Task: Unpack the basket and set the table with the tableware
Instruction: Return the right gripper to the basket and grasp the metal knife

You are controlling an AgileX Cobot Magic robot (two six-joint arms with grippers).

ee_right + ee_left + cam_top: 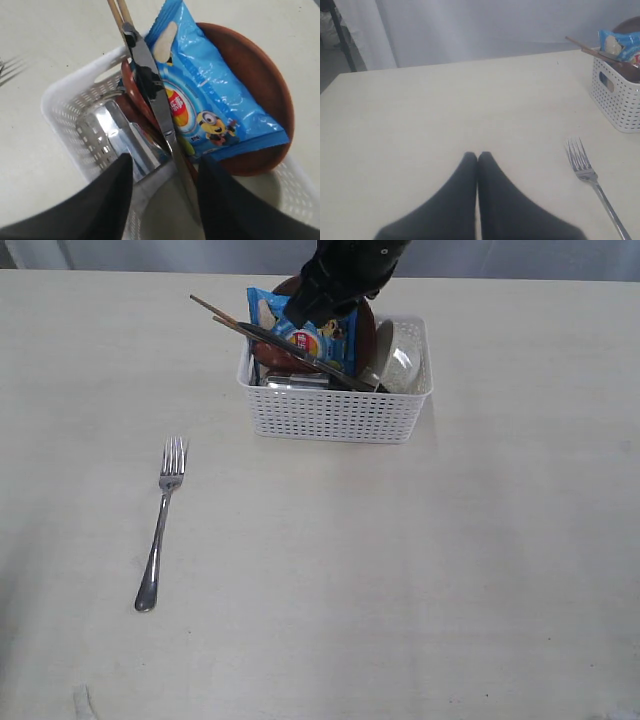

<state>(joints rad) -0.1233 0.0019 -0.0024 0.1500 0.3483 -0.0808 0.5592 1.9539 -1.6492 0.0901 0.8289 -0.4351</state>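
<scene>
The white basket (335, 418) stands at the back middle of the table (400, 570). In it lie a steel knife (150, 85), two chopsticks (117, 12), a brown plate (260, 85), a steel cup (125, 135) and a pale bowl (402, 362). My right gripper (165, 160) hangs open over the basket, its fingers still above the knife's lower end, not pressed on it. A steel fork (160, 525) lies on the table at the left. My left gripper (478, 156) is shut and empty, well above the table beside the fork (592, 182).
A blue snack bag (210, 95) leans on the plate under the right arm (345, 270). The chopsticks (215, 312) stick out past the basket's left rim. A dark frame leg (342, 35) stands off the table's far edge.
</scene>
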